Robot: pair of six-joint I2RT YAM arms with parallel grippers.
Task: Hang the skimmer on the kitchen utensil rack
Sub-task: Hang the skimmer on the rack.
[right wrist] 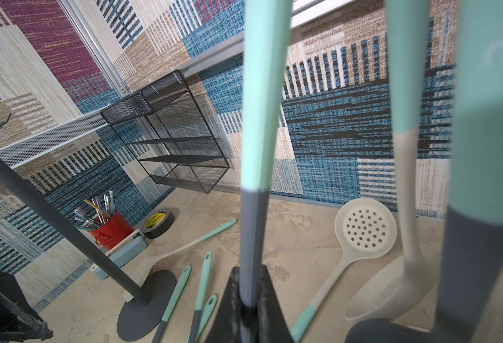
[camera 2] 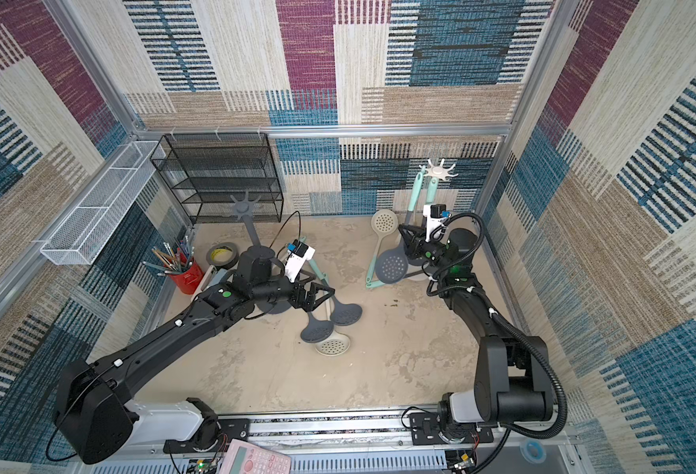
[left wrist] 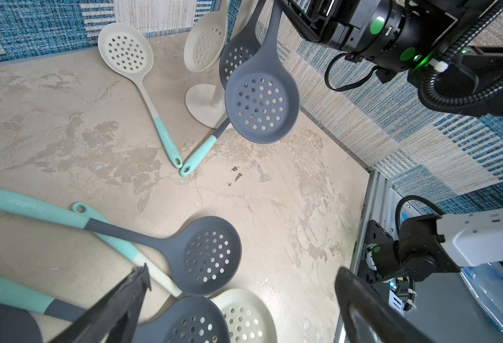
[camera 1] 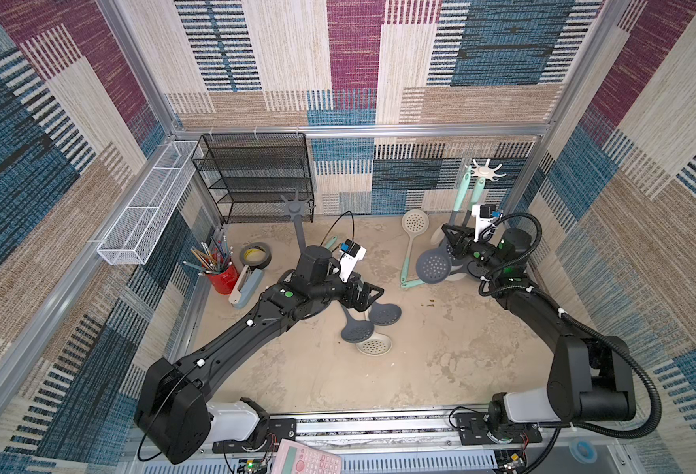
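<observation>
My right gripper point(right wrist: 248, 279) point(camera 1: 455, 242) is shut on the grey shaft of a grey skimmer point(camera 1: 432, 266) point(left wrist: 262, 104). It holds the skimmer upright against the white utensil rack point(camera 1: 486, 170) point(camera 2: 437, 170) at the back right. The skimmer's teal handle point(right wrist: 262, 89) reaches up toward the hooks; whether it sits on one I cannot tell. A cream skimmer point(right wrist: 404, 184) and another grey one point(right wrist: 481, 237) hang on that rack. My left gripper point(left wrist: 242, 271) point(camera 1: 364, 301) stands open above three skimmers point(camera 1: 356, 332) lying on the floor, touching none.
A grey utensil rack point(camera 1: 295, 205) stands by the black mesh shelf point(camera 1: 256, 176). A cream skimmer point(camera 1: 415, 221) lies near the white rack's base. At the left are a white wire basket point(camera 1: 145, 209), a red pencil cup point(camera 1: 223, 277), a tape roll point(camera 1: 255, 256) and a stapler point(camera 1: 247, 287).
</observation>
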